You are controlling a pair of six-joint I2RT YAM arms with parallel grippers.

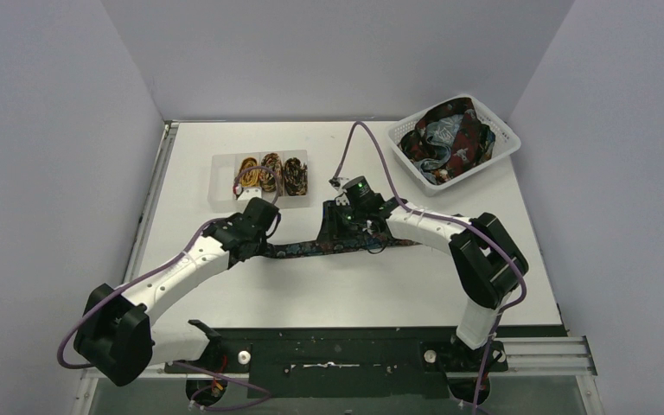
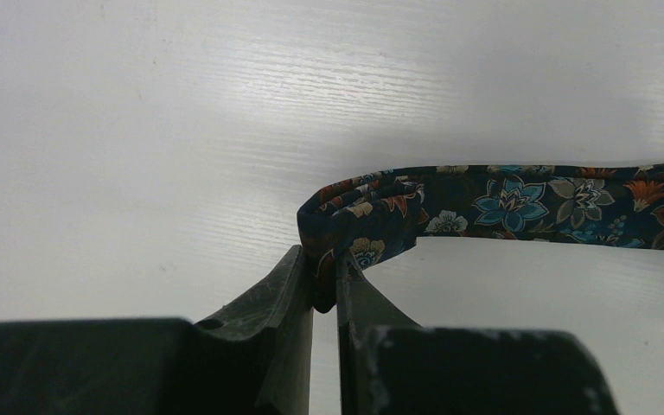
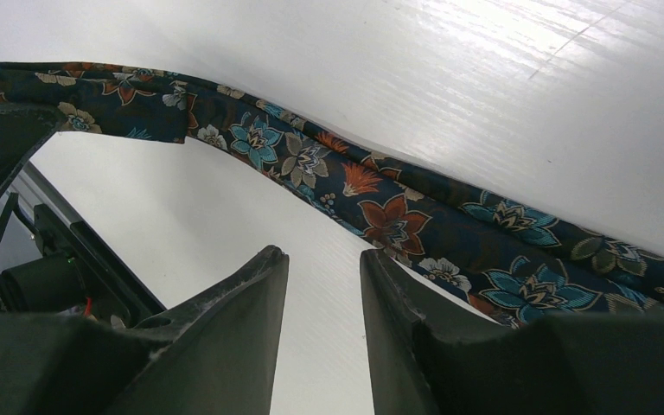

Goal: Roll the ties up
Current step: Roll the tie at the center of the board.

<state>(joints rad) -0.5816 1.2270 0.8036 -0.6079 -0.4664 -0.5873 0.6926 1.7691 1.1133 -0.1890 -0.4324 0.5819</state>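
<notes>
Navy floral tie point(image 1: 311, 248) lies flat on the table point(image 1: 354, 294), long axis running left to right between both arms. The left gripper point(image 2: 322, 272) is clamped on its folded-over left end, so rolling looks just begun. The right gripper point(image 3: 322, 259) hangs with jaws apart over the tie; next, the pinched end needs turning over itself

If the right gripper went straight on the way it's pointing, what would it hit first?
Most likely the dark floral tie, which crosses just ahead of the open right gripper; depth is hard to judge.
</notes>
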